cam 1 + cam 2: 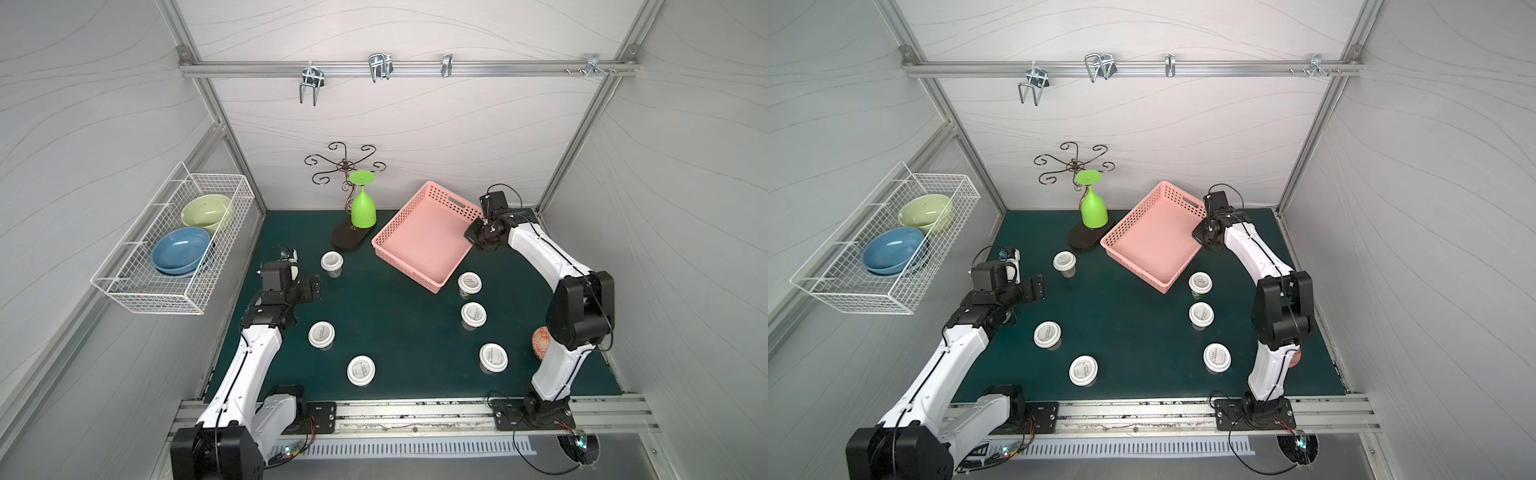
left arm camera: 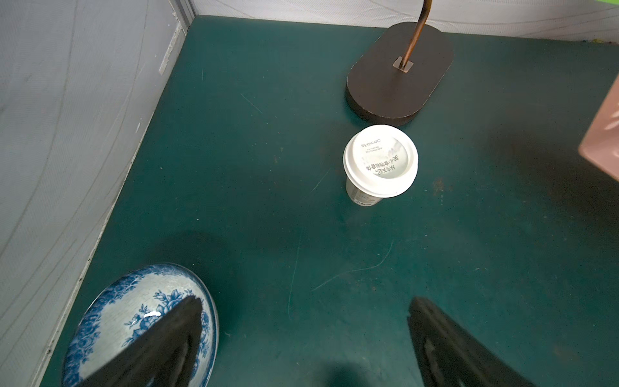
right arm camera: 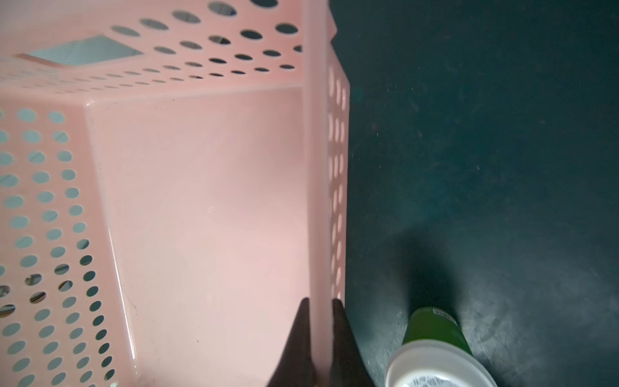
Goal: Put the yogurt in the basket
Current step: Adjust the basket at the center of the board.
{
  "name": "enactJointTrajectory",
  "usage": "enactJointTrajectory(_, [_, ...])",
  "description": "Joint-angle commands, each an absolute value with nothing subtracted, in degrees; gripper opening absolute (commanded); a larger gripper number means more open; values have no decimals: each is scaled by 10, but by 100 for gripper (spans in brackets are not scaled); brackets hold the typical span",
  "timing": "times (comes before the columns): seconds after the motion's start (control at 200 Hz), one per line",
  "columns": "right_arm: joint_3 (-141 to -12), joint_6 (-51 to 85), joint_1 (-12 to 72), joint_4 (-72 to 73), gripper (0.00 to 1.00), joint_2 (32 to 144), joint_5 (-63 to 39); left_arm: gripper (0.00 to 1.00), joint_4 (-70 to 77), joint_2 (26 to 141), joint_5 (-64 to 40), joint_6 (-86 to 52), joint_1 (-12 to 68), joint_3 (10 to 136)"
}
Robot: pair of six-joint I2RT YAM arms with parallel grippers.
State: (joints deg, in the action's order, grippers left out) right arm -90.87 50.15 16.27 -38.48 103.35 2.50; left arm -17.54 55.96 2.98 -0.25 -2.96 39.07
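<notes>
Six yogurt cups were found standing on the green mat, all outside the pink basket.
The side wall of the basket was pinched by the closed right gripper; the left gripper was held wide open above the mat, and nothing was gripped by it.
</notes>
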Motion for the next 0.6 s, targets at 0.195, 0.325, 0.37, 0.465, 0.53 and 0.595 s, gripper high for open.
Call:
enactJointTrajectory(0.195, [-842, 393, 182, -430, 0, 928, -38, 99, -170, 552, 23, -10, -33, 411])
enactJointTrajectory(0.325, [-811, 358, 211, -441, 0, 900, -43, 99, -193, 554, 7, -11, -35, 429])
enactJointTrajectory(0.37, [-803, 342, 224, -441, 0, 895, -42, 99, -200, 556, 3, -12, -36, 435])
enactJointTrajectory(0.465, [-801, 303, 249, -440, 0, 898, -25, 99, -213, 559, -11, -14, -36, 445])
enactJointTrajectory(0.53, [-811, 279, 260, -441, 0, 911, -17, 99, -214, 561, -22, -17, -36, 446])
enactJointTrajectory(0.595, [-823, 262, 267, -438, 1, 930, -15, 99, -213, 561, -30, -20, -36, 444])
